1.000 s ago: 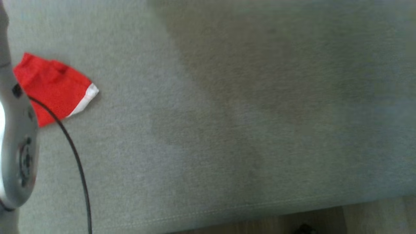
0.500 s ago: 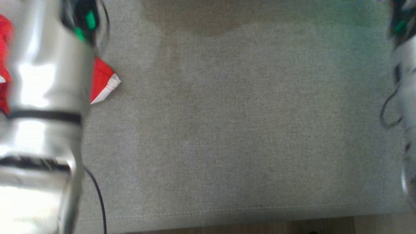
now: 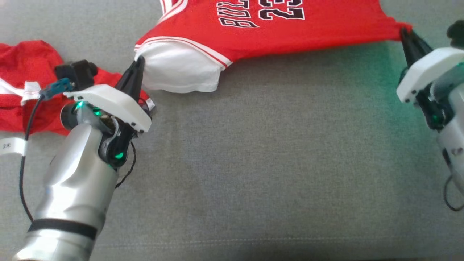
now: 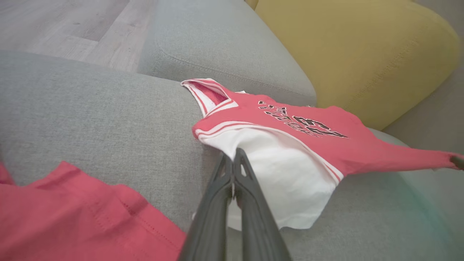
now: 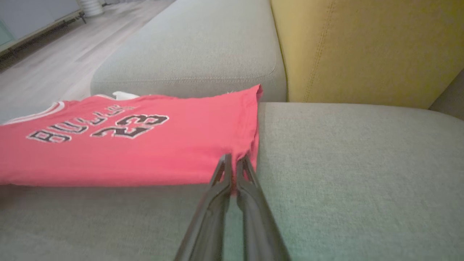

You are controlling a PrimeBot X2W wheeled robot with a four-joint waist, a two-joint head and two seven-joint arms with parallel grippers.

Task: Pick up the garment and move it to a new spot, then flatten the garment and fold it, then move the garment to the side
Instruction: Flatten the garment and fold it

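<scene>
Left pincer (image 3: 139, 60) has its two dark fingers pressed together, and they pinch the white part at the side of the red Bulls jersey (image 3: 253, 36). Further to the left of this arm, a second red garment (image 3: 25, 67) with white stripes lies crumpled on the grey sofa seat (image 3: 253, 163), apart from the jersey. The jersey, with the number 23 in black, is stretched between both arms over the far part of the seat. Its near edge looks a little lifted and gives a shadow on the cushion. At the right, the right pincer (image 3: 404, 32) is also closed and holds the red corner of the jersey with its tips. Behind the seat stands a yellow cushion (image 4: 362, 54), and wooden floor (image 4: 54, 29) is seen beyond the sofa.
</scene>
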